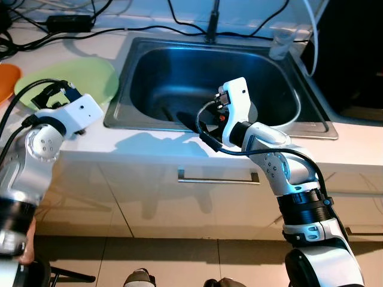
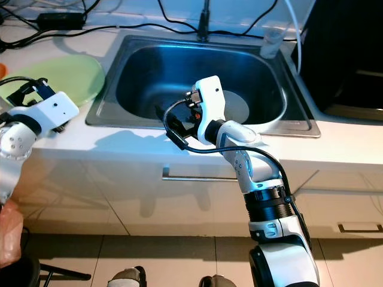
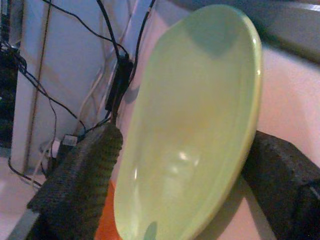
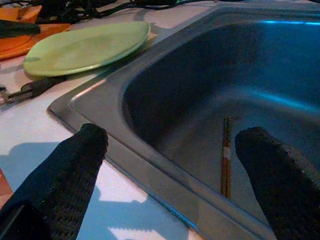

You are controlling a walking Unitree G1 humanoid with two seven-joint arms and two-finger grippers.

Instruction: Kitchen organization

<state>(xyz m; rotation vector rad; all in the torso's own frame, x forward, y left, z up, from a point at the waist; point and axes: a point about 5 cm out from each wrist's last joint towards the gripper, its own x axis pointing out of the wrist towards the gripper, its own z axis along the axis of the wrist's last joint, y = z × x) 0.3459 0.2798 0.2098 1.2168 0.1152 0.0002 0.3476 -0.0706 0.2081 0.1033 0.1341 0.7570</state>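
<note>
Sink (image 1: 157, 122): a steel basin is set into a pale counter (image 1: 149, 143); its front rim runs just above a drawer with a metal handle (image 1: 218, 177).
Open room: bare counter is seen between the green plate and the sink's left rim, and along the front edge between the two arms.
Green plate (image 1: 90, 78): it is laid flat on the counter just left of the sink, close to the rim but not over it. An orange plate (image 1: 7, 81) is seen at the far left, beside it.
Chopsticks (image 4: 226, 156): a pair is lying on the basin floor, side by side, pointing away from the front wall.
Back edge: black cables (image 1: 149, 27) are strung along the wall behind the sink; a clear cup (image 1: 281, 42) is stood at the back right corner.
Left gripper (image 3: 180, 165): it is held at the near edge of the green plate. The fingers (image 3: 80, 185) are spread wide, one on each side of the plate's rim; contact cannot be told. Nothing is grasped.
Right gripper (image 4: 175, 165): it is held over the sink's front rim, pointing into the basin. The fingers (image 4: 75, 165) are parted widely, with nothing between them but the rim and the chopsticks farther off.
</note>
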